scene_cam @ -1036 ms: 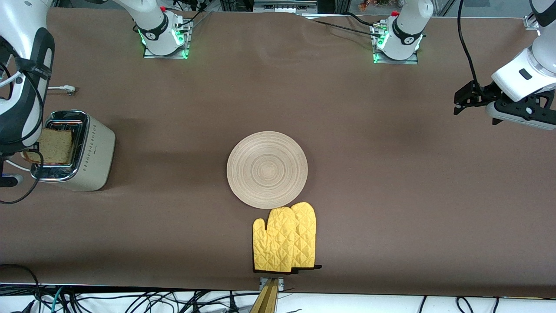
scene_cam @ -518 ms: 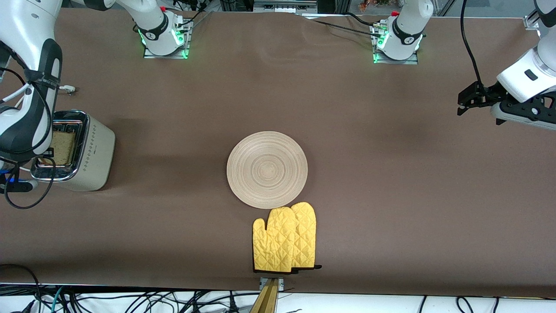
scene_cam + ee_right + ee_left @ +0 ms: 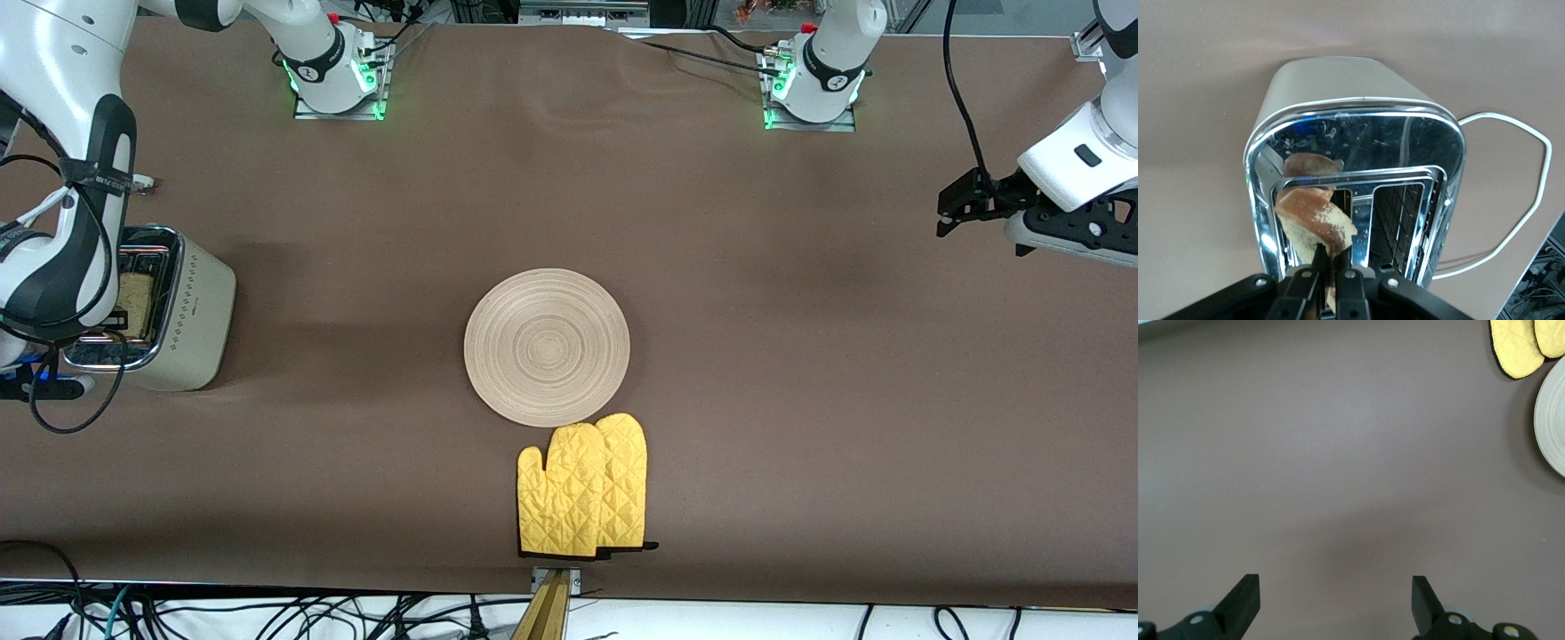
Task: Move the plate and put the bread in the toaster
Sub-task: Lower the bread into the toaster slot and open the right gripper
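Observation:
The cream-white toaster (image 3: 191,311) stands at the right arm's end of the table. My right gripper (image 3: 1330,267) is over its chrome top and shut on the bread (image 3: 1315,217). The slice reaches down into one slot, and it also shows in the front view (image 3: 135,298). The right arm hides its own hand in the front view. The toaster (image 3: 1338,87) fills the right wrist view. The pale beige plate (image 3: 547,347) lies at mid-table, and its edge shows in the left wrist view (image 3: 1553,420). My left gripper (image 3: 956,209) is open and empty, up over the left arm's end of the table; its own view shows it too (image 3: 1335,593).
A pair of yellow oven mitts (image 3: 584,487) lies next to the plate, nearer to the front camera; they also show in the left wrist view (image 3: 1525,343). The toaster's white cord (image 3: 1521,200) loops on the table beside it. Both arm bases stand along the table's back edge.
My right gripper has lowered the bread from above the toaster down into the slot, so less of the slice shows. The left gripper held almost still.

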`<action>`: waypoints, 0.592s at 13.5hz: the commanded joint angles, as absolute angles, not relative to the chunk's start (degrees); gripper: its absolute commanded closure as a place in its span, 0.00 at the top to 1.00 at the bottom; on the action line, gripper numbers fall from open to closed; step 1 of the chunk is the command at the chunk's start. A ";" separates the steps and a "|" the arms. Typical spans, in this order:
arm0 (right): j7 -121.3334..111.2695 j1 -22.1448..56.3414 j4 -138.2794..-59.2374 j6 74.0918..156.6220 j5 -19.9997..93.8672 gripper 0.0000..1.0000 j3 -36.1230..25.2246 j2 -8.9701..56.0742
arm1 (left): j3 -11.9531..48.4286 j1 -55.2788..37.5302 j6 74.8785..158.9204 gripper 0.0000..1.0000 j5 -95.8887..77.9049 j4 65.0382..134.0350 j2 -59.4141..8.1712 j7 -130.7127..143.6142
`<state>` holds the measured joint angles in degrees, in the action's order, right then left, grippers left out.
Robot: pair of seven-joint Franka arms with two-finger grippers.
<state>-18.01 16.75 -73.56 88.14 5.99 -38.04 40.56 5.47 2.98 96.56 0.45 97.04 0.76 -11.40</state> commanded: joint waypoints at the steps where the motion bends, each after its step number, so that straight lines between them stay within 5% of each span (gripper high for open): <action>1: -17.14 16.79 -74.53 90.71 9.23 0.00 -37.53 41.84 | 5.80 3.17 95.27 1.00 0.09 92.47 -1.49 -11.69; 8: -18.02 17.14 -73.83 87.98 8.26 0.00 -39.11 40.61 | 6.33 2.81 95.19 1.00 0.09 92.02 -1.58 -11.69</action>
